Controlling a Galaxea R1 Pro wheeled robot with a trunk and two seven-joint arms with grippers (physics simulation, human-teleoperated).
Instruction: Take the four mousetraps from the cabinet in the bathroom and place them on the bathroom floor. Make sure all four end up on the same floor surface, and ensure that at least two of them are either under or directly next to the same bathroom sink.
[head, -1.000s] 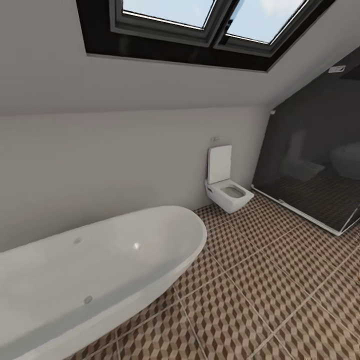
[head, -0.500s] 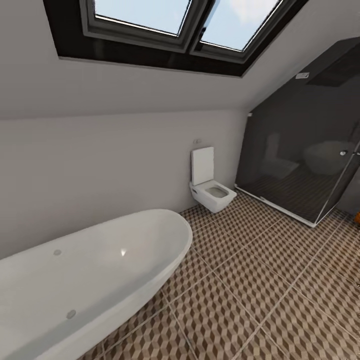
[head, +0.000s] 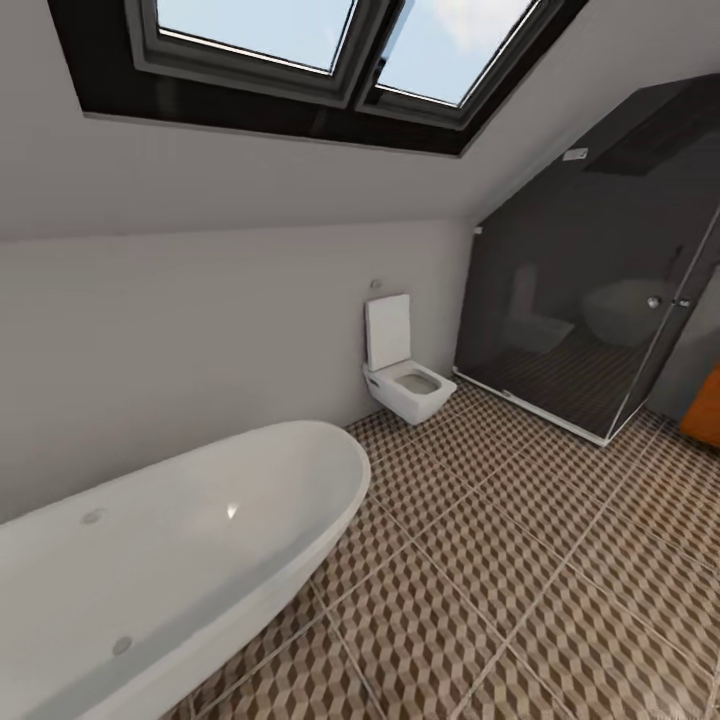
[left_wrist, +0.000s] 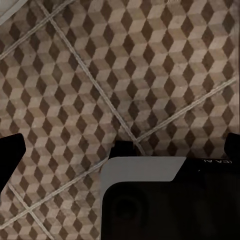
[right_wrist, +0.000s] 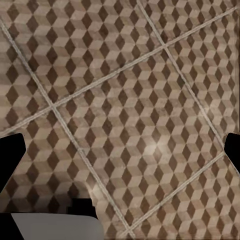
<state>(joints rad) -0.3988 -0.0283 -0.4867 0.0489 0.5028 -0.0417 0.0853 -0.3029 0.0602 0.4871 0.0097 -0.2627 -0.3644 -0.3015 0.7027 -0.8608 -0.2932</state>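
The mousetraps and the sink are out of view. The bathroom floor (head: 520, 560) of brown and beige cube-pattern tiles spreads across the head view. A sliver of orange-brown wood (head: 703, 405) shows at the right edge beside the shower; I cannot tell whether it is the cabinet. In the left wrist view my left gripper (left_wrist: 120, 150) hangs open over the tiles (left_wrist: 150, 60), its dark fingertips (left_wrist: 10, 157) far apart. My right gripper (right_wrist: 120, 150) is open as well above the tiles (right_wrist: 140, 100), with nothing between its fingers.
A white oval bathtub (head: 170, 560) fills the near left. A white wall toilet (head: 405, 380) stands against the back wall. A dark glass shower enclosure (head: 590, 330) occupies the right corner. A skylight (head: 330, 50) sits in the sloped ceiling.
The camera has turned to the right, so tub, toilet and shower slid left in the picture. The orange-brown sliver has come into view at the right edge.
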